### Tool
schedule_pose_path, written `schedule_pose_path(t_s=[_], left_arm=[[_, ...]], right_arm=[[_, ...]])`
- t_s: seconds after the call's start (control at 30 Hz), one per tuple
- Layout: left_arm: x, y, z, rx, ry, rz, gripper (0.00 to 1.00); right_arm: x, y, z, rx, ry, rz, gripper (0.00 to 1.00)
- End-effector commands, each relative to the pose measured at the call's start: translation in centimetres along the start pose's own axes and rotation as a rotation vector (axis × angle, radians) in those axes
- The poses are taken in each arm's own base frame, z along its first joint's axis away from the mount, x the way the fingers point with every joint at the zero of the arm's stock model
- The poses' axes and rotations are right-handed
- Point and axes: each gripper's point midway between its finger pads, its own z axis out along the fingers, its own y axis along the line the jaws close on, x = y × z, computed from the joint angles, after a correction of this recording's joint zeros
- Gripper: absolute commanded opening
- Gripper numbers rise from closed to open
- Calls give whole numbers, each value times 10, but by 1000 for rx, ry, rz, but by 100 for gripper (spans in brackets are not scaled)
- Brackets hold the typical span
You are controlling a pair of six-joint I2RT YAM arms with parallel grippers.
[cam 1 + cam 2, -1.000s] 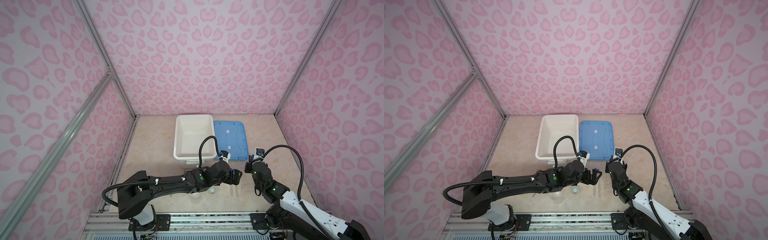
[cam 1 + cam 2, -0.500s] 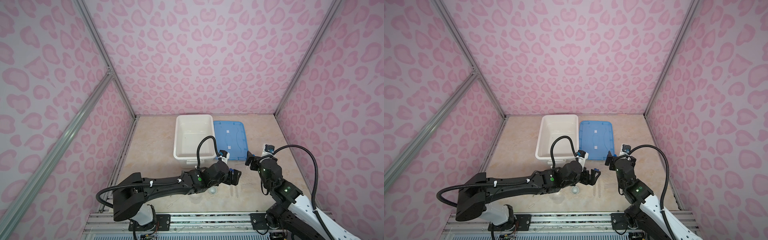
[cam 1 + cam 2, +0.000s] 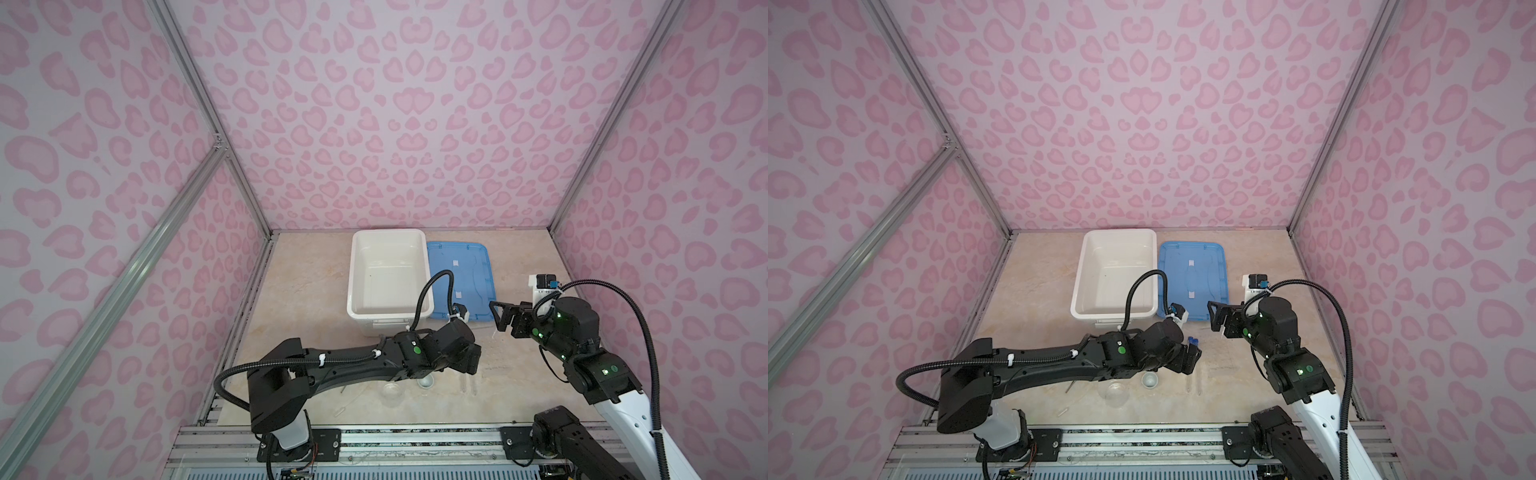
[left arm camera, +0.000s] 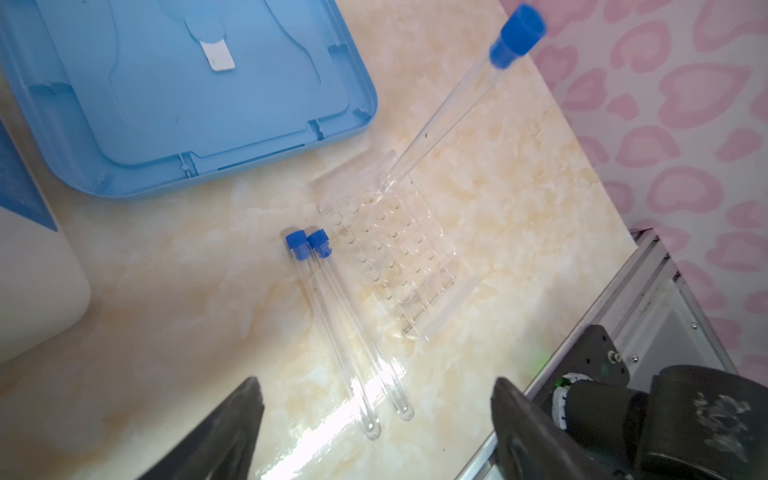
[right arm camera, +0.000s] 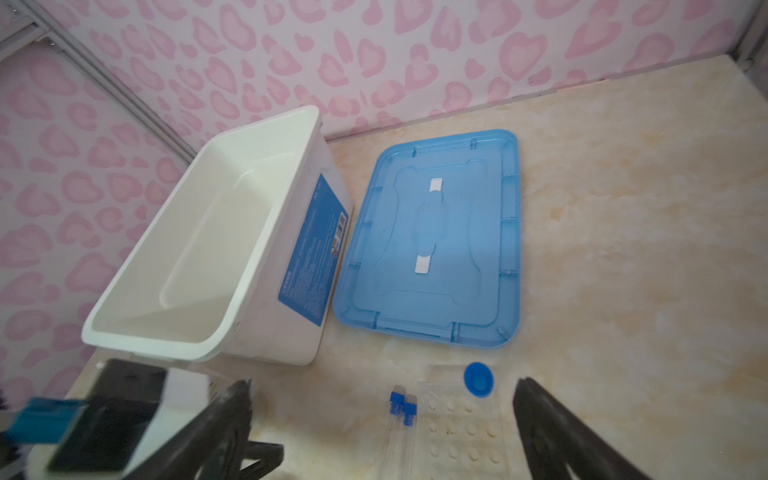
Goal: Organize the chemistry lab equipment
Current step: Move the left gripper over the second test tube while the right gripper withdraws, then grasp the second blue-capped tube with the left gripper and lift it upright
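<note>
Blue-capped tube (image 4: 451, 116) in clear rack (image 4: 399, 257), two tubes (image 4: 337, 332) alongside (touching)

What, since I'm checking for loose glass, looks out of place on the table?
Two capped tubes lie flat on the table beside the clear rack, while a third tube stands in it. Nothing looks spilled or broken.

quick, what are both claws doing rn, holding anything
left claw: open, holding nothing
right claw: open, holding nothing
</note>
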Motion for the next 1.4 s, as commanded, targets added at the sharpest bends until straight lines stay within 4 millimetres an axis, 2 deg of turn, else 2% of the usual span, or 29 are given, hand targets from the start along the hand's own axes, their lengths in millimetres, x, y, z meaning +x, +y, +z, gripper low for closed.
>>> schedule_pose_path(t_s=[0.0, 0.17, 0.27, 0.33, 0.43, 0.57, 0.8, 1.0, 1.37], left_arm=[[25, 12, 12, -67, 104, 21, 82], [43, 21, 36, -140, 187, 38, 73], [54, 25, 52, -170, 232, 53, 69], [59, 27, 57, -180, 251, 51, 67], [64, 34, 59, -204, 270, 54, 60], [68, 34, 69, -222, 312, 60, 58], [74, 39, 73, -255, 345, 69, 50], [77, 40, 76, -271, 364, 73, 49], [78, 60, 72, -345, 369, 27, 31]], right_arm=[[14, 11, -4, -63, 77, -11, 99], [10, -1, -13, 18, 68, -8, 99], [10, -2, -15, 25, 76, -4, 99], [14, 1, -14, 4, 100, -8, 99], [20, 2, -16, -3, 135, -10, 98], [23, 0, -16, 6, 139, -10, 99], [31, -7, -13, 30, 151, -7, 99], [30, -12, -15, 58, 133, -19, 99], [31, -16, -13, 73, 131, -14, 99]])
